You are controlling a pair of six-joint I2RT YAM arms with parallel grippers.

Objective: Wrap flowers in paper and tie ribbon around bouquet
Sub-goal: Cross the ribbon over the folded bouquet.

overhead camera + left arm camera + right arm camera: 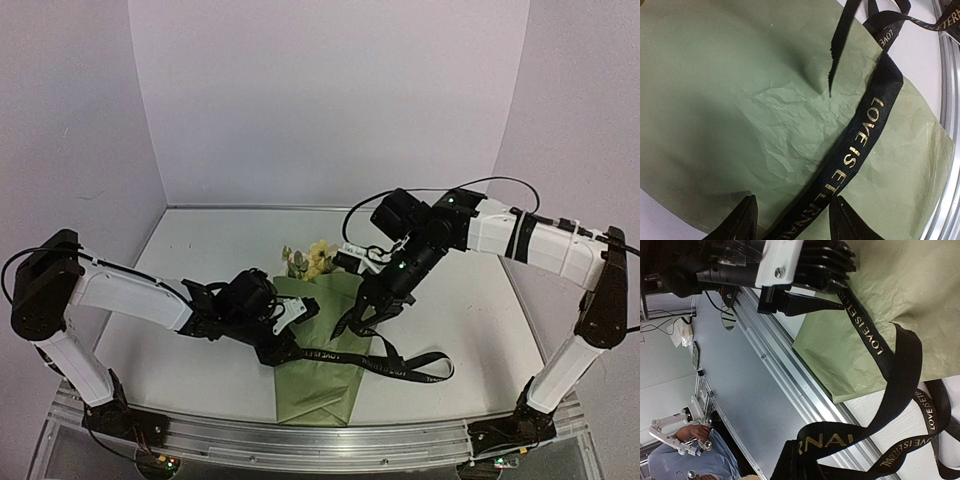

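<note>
bouquet lies on the table near the front rail, flowers at its far end. ribbon drapes across the olive paper. left gripper is open, ribbon running between its fingers; right gripper is clamped on the ribbon, above the bouquet.

White shells join black joints on the left arm at 9 o'clock and the right arm at 3 o'clock, the latter banded in black tape with white zip ties. Thin black cables loop above it. Green lights glow on joints. The left gripper has a white plate with one screw and tapered black fingers
</note>
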